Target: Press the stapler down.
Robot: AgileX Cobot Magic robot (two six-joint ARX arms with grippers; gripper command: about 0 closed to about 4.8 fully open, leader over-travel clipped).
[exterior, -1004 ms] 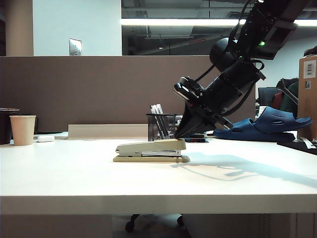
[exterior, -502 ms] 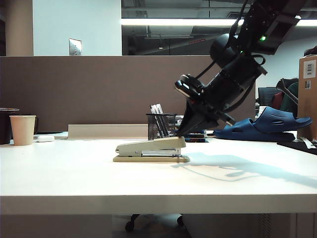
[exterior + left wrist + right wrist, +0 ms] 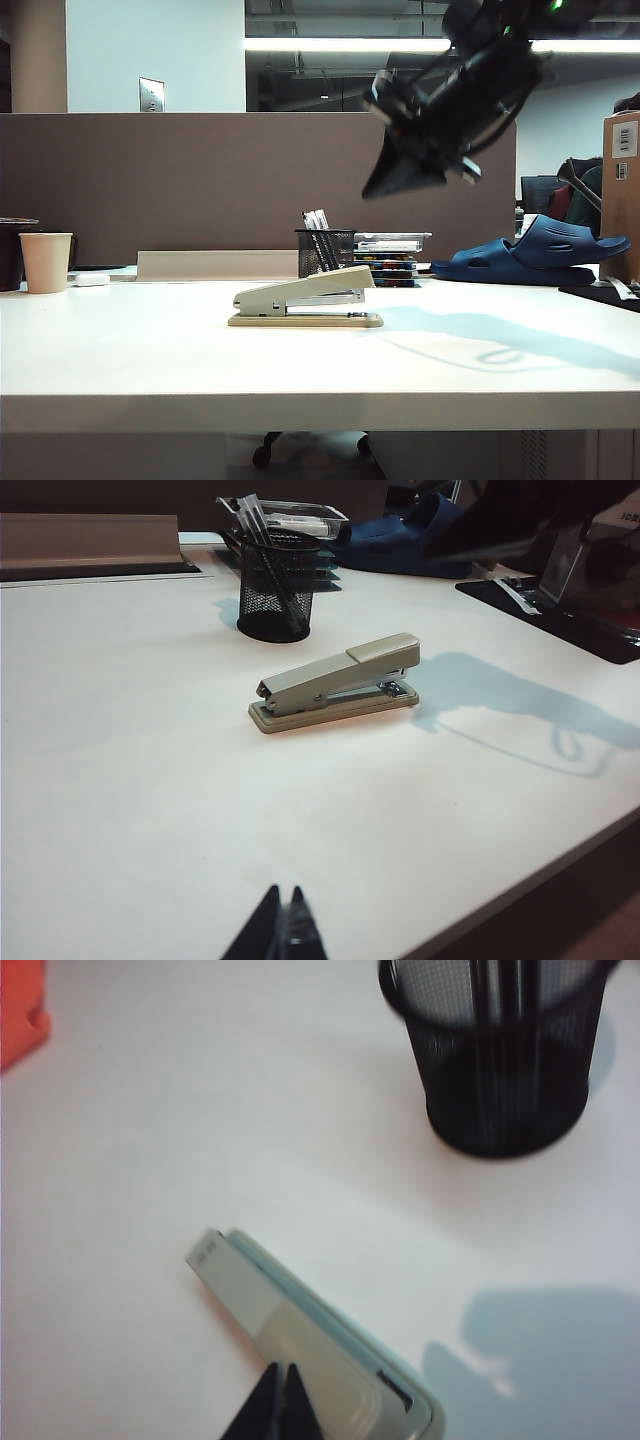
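Stapler (image 3: 306, 300): lies flat on the white table (image 3: 150, 370), near its middle; tan base down, top arm sprung up at a shallow angle, silver magazine visible between. Nothing touches it.
Press zone: the raised, wider free end of the top arm, on the side facing the right arm. Judgement: contact here gives most leverage; pressing near the hinge end would do little.
Right gripper (image 3: 378, 187): well above the stapler's raised end, clear of it, tilted downward. In the right wrist view (image 3: 279, 1405) the fingertips meet in a closed point with nothing between them.
Recommended approach: descend straight over the arm's centreline, keeping the tips together as a blunt pusher. Off-centre contact could slide off the sloped top or skate the base across the smooth table.
Left gripper (image 3: 281, 930): low over the table's near area, well apart from the stapler, tips together, carrying nothing.
Mesh pen cup (image 3: 326, 254): stands behind the stapler, near it. Keep the descent clear of it.
Paper cup (image 3: 46, 262): far left, not a concern.
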